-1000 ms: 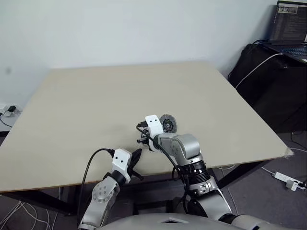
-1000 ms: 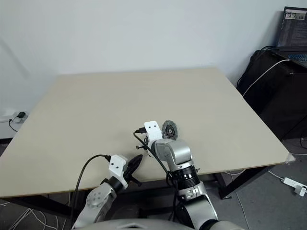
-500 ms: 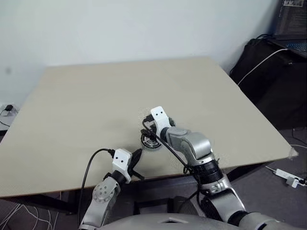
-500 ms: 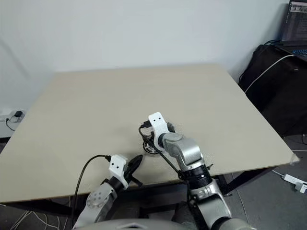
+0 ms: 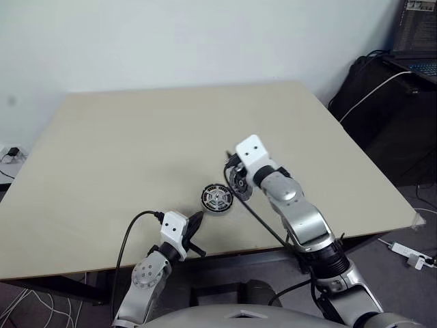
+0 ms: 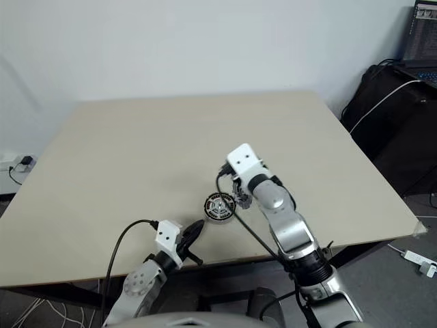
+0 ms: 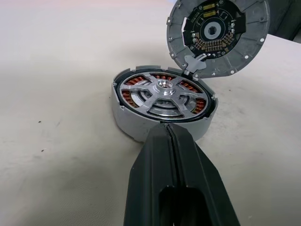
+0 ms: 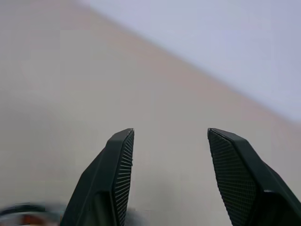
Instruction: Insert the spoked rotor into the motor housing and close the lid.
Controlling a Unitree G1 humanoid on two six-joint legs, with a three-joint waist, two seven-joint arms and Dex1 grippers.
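The motor housing (image 7: pixel 162 110) lies flat on the table near the front edge, copper windings showing between the arms of the spoked rotor (image 7: pixel 163 92) seated inside it. The lid (image 7: pixel 216 35) stands upright at the housing's far right rim, its dark inner face toward me. In the left eye view the housing (image 5: pixel 217 199) and lid (image 5: pixel 240 184) sit side by side. My left gripper (image 7: pixel 167 128) is shut and empty, its tips just short of the housing's near rim. My right gripper (image 8: pixel 169 134) is open and empty, raised above the table just right of the lid.
The beige table (image 5: pixel 136 143) stretches wide behind and to both sides of the housing. A black cable (image 5: pixel 130 236) loops off my left wrist over the front edge. A dark bag and a laptop (image 5: pixel 416 41) stand off the table at the far right.
My right gripper opened, lifted off the housing and swung up and to the right. The rotor, hidden under the hand before, now lies seated in the housing. The left gripper kept still.
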